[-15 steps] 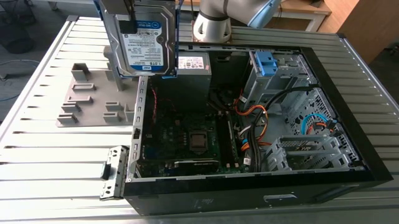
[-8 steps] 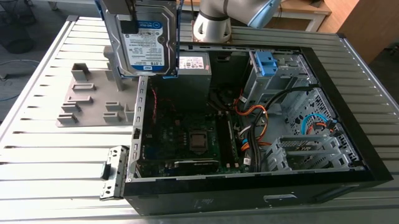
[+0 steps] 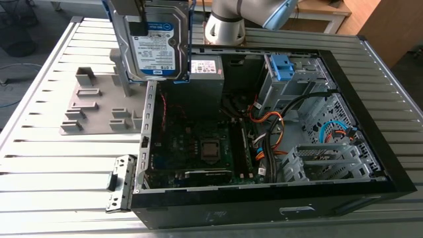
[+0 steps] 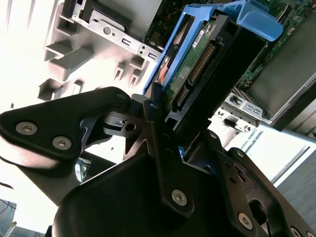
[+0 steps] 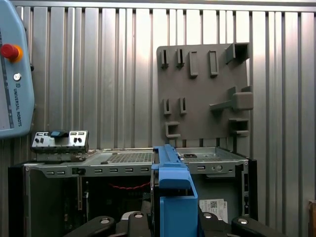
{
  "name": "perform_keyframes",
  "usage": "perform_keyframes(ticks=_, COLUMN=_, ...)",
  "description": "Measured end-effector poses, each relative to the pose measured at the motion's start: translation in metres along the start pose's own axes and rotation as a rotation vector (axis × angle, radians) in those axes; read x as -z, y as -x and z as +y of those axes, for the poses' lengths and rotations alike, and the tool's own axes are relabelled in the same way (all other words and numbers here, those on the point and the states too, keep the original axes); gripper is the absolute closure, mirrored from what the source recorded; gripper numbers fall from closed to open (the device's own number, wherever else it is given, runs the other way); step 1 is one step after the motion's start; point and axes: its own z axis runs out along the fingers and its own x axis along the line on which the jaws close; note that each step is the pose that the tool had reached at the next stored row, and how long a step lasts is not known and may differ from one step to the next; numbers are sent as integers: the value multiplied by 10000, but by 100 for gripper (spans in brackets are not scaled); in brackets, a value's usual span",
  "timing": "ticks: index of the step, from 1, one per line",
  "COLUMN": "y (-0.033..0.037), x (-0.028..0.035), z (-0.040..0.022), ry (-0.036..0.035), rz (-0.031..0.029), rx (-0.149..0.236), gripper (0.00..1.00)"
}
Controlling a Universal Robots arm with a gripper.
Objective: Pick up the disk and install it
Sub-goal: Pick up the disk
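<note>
The disk, a silver hard drive with a white-and-blue label in a blue plastic bracket, hangs upright in the air. It is above the back corner of the open computer case, on the exterior view's left. My gripper is shut on its upper end. In the second wrist view the black fingers clamp the connector end of the disk, green circuit board showing. The first wrist view has the blue bracket between the finger bases.
Inside the case are a motherboard, cables, a grey power-supply box and a drive cage with a blue latch. A grey fixture plate lies on the slatted table. A metal bracket sits by the case's front corner.
</note>
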Motion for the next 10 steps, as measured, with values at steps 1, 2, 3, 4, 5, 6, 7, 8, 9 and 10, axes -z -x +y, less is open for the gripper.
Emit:
perform_keyframes(ticks=1, y=0, x=0, z=-4, ry=0, rz=0, rx=0, gripper=64)
perform_keyframes(ticks=2, y=0, x=0, z=-6, ry=0, rz=0, rx=-1, gripper=64)
perform_keyframes(ticks=3, y=0, x=0, z=-6, ry=0, rz=-1, rx=-1, gripper=64)
perform_keyframes(ticks=4, y=0, x=0, z=-6, ry=0, rz=-1, rx=0, gripper=64)
perform_keyframes(ticks=5, y=0, x=0, z=-6, ry=0, rz=0, rx=-1, gripper=64)
perform_keyframes(ticks=6, y=0, x=0, z=-7, ry=0, rz=0, rx=-1, gripper=64)
perform_keyframes(ticks=7, y=0, x=0, z=-11, ry=-1, rz=-1, rx=0, gripper=64)
perform_keyframes(ticks=8, y=0, x=0, z=-13, ry=0, rz=-1, rx=0, gripper=64)
perform_keyframes(ticks=9, y=0, x=0, z=-13, ry=0, rz=-1, rx=0, gripper=64)
perform_keyframes(ticks=10, y=0, x=0, z=-15, ry=0, rz=0, rx=0, gripper=64)
